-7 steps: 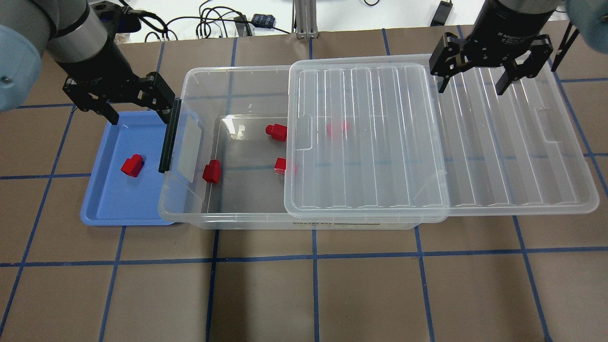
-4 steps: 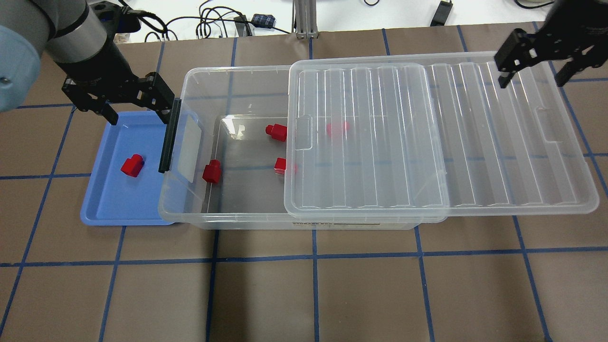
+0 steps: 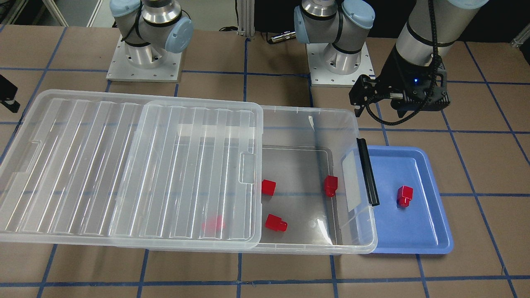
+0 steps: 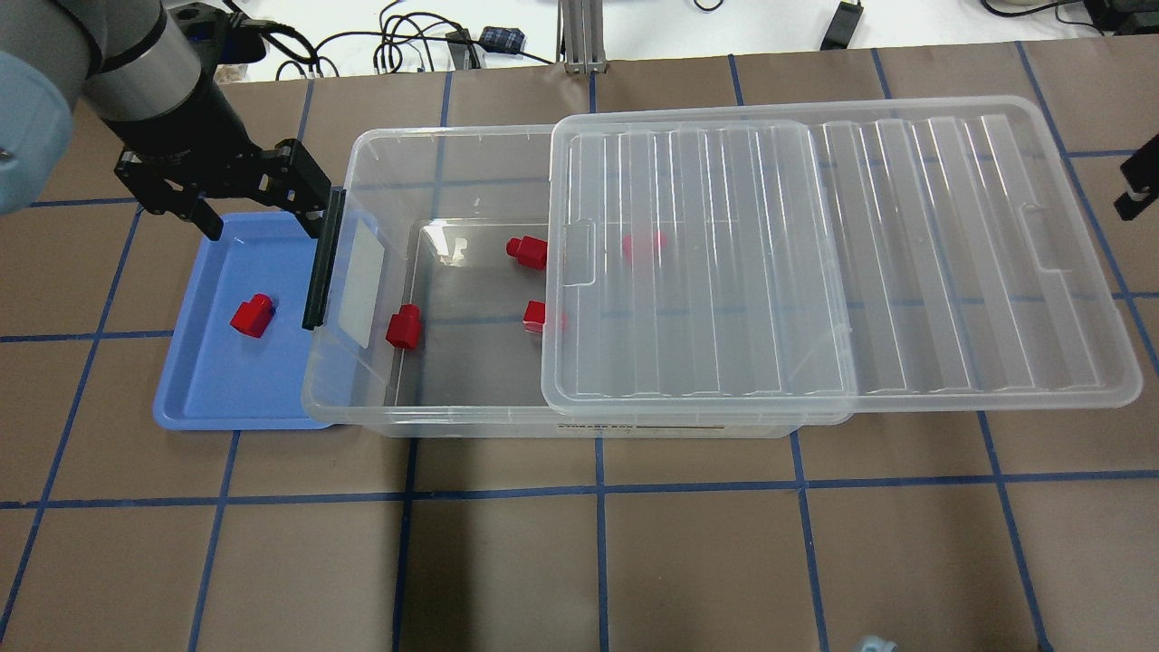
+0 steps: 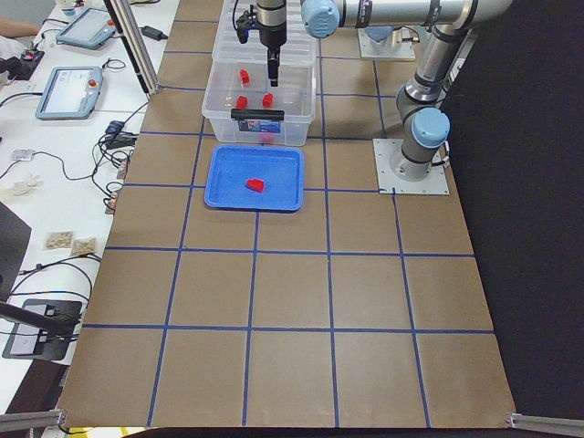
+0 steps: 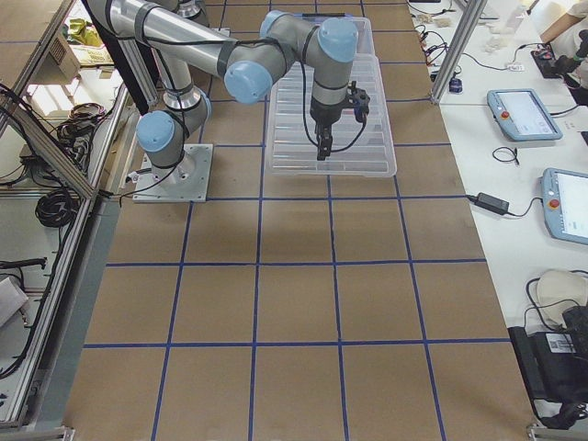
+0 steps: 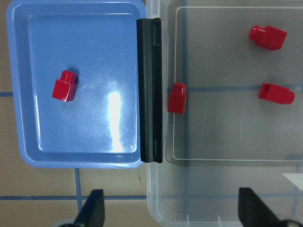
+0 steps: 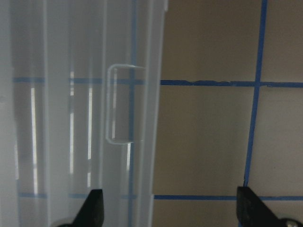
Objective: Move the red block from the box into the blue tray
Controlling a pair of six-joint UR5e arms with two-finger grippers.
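Note:
One red block (image 4: 252,315) lies in the blue tray (image 4: 235,419), also seen in the left wrist view (image 7: 65,86). Three more red blocks (image 4: 404,327) lie in the uncovered part of the clear box (image 4: 453,423), and one (image 4: 643,243) shows faintly under the lid. My left gripper (image 4: 263,213) hangs open and empty over the far end of the tray and the box's black clip (image 4: 323,258). My right gripper (image 8: 173,213) is open and empty, over the lid's right edge and the bare table.
The ribbed clear lid (image 4: 905,254) is slid to the right and overhangs the box's right end. Brown paper with blue tape lines covers the table (image 4: 598,561). Cables lie along the far edge.
My right gripper has moved from above the lid's far right part off to the right, almost out of the overhead view. The left gripper and the blocks have stayed put.

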